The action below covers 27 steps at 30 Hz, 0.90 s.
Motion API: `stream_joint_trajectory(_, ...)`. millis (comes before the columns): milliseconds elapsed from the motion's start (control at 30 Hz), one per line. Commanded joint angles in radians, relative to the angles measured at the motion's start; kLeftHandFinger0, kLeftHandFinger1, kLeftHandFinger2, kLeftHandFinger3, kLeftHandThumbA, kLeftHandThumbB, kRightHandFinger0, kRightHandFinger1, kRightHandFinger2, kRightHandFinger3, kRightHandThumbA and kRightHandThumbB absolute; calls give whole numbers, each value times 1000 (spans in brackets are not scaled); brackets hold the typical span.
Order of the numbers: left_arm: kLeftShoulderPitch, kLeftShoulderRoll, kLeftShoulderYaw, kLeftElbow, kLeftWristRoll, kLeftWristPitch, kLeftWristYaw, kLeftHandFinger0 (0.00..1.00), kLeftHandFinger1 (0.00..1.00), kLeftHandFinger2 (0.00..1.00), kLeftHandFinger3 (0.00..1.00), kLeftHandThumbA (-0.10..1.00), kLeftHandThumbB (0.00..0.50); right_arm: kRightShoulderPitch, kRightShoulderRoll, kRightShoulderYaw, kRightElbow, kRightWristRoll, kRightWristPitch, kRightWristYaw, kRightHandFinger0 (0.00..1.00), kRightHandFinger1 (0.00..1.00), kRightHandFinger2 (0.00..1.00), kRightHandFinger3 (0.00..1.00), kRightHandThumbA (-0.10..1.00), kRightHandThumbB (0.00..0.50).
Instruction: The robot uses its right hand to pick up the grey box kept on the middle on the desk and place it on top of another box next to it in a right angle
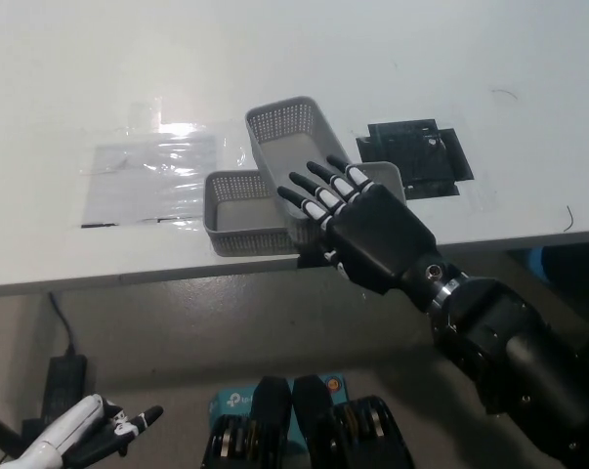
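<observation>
Two grey perforated boxes sit near the desk's front edge. The lower box (233,210) lies lengthwise, left to right. The upper box (282,147) rests across it, skewed so that its far end points up and to the left. My black right hand (357,220) lies over the upper box's near end with its fingers (314,191) stretched out flat and apart, holding nothing. Part of both boxes is hidden beneath the hand. My white left hand (91,432) rests low at the lower left, below the desk, with its fingers loose.
A black square mat (416,156) lies on the white desk (470,59) just right of the boxes. A clear plastic sheet (152,176) is taped to the left of them. A black adapter (64,376) sits on the floor below the desk edge.
</observation>
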Motion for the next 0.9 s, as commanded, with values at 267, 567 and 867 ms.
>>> stream_joint_trajectory(267, -1, 3, 2, -5, -2, -11, -2, 87, 0, 1, 177, 849, 190, -20, 10, -32, -97, 30, 15, 77, 1000, 1000, 1000, 1000, 375, 365)
stream_joint_trajectory(567, 5, -2, 3, 2, -4, -12, -5, 74, 4, 12, 171, 875, 186, 44, -20, -111, -411, 111, 84, 324, 1000, 1000, 1000, 1000, 553, 440)
stream_joint_trajectory(867, 6, 6, 6, 7, 1, -35, 0, 70, 1, 8, 157, 850, 167, 154, -58, -280, -953, 389, 417, 647, 1000, 1000, 1000, 1000, 600, 363)
